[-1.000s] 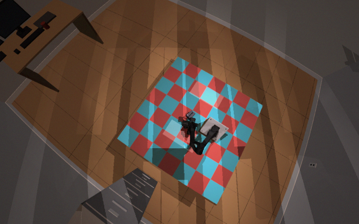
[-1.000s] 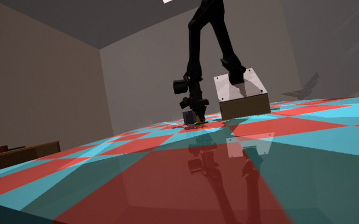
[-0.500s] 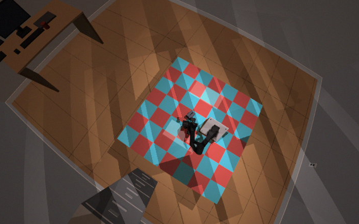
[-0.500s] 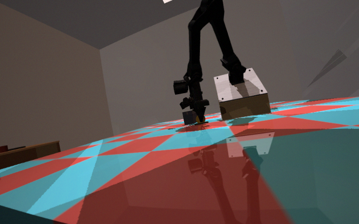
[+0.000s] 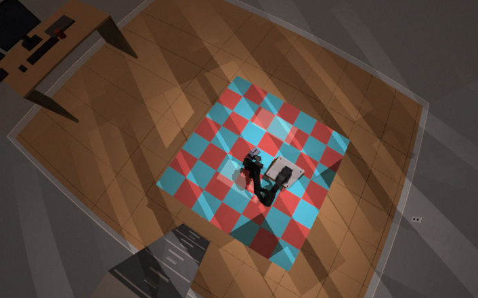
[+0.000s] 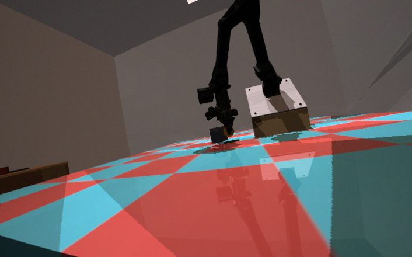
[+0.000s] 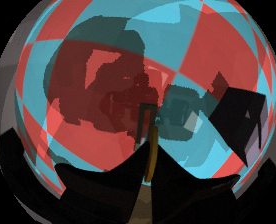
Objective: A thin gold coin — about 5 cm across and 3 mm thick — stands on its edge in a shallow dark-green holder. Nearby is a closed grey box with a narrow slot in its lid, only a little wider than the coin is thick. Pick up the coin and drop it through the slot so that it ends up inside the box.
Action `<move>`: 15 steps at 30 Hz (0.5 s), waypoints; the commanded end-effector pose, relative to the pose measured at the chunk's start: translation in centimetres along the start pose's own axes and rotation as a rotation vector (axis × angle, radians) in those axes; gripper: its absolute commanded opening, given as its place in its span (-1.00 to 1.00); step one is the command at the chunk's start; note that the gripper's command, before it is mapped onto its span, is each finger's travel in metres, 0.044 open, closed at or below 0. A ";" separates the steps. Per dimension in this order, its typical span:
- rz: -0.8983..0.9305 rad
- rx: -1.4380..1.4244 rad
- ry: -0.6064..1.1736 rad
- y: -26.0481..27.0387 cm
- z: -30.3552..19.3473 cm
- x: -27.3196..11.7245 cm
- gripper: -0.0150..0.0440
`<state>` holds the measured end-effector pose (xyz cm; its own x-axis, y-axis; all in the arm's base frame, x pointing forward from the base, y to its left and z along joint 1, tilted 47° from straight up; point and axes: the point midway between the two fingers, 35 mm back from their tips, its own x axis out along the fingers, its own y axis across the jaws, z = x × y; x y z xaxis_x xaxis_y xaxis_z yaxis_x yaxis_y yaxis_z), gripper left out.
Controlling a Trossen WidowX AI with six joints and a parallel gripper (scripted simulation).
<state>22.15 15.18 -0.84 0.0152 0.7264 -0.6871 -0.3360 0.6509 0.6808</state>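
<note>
My gripper (image 6: 229, 130) (image 7: 150, 145) is shut on the gold coin (image 6: 225, 132) (image 7: 154, 152). The coin is upright, edge toward the wrist camera, and its lower part shows below the fingertips. The dark-green holder (image 6: 231, 141) (image 7: 148, 106) lies on the mat just under the coin, with a small gap between them in the exterior view. The grey box (image 5: 254, 152) (image 6: 217, 135) (image 7: 236, 115) stands close beside the gripper, to the right in the wrist view. Its lighter lid shows a dark slot at the right edge of that view. The coin and holder are hidden in the top view.
The arm's base stands on a white-topped block (image 5: 278, 166) (image 6: 255, 96), to the right of the gripper in the exterior view. The box and block stand on a red and blue checkered mat (image 5: 204, 174) (image 6: 201, 198). A desk (image 5: 85, 18) is far off.
</note>
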 end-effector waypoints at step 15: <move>0.002 -0.008 -0.003 0.0 0.2 -4.5 -0.49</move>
<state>22.19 12.44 1.59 0.0135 0.7245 -0.6891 -0.3360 0.6524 0.6793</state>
